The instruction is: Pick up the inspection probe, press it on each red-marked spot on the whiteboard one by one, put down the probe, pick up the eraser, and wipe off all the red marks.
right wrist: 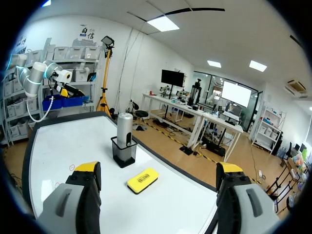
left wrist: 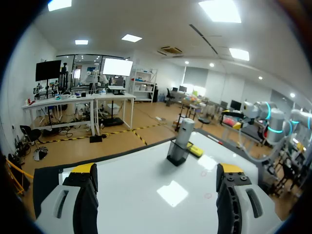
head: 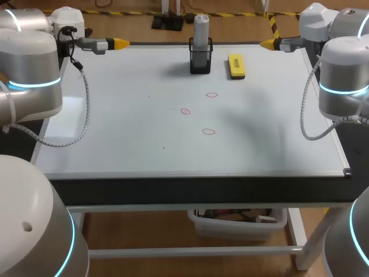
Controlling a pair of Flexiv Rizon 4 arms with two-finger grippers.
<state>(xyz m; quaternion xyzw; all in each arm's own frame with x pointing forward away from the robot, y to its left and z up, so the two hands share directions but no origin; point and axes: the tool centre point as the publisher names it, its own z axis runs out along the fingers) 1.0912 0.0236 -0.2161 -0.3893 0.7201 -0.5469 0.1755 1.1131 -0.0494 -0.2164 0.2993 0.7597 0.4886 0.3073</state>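
Observation:
The grey inspection probe (head: 200, 30) stands upright in a black holder (head: 200, 59) at the far middle of the whiteboard (head: 132, 133). Just right of it lies the yellow eraser (head: 236, 66). Three small red rings are drawn mid-board (head: 211, 94), (head: 185, 111), (head: 209, 131). My left gripper (head: 118, 42) hovers open at the far left corner, my right gripper (head: 266, 43) open at the far right corner. From the left wrist, the probe (left wrist: 185, 132) and eraser (left wrist: 196, 150) lie ahead of the open gripper (left wrist: 157, 178). The right wrist view has the probe (right wrist: 125, 129) and eraser (right wrist: 143, 180) ahead of its open gripper (right wrist: 158, 176).
A clear bin (head: 239, 224) sits under the table. The whiteboard's near edge (head: 196, 175) runs across the front. Grey cables (head: 85, 109) hang from both arms along the board's sides.

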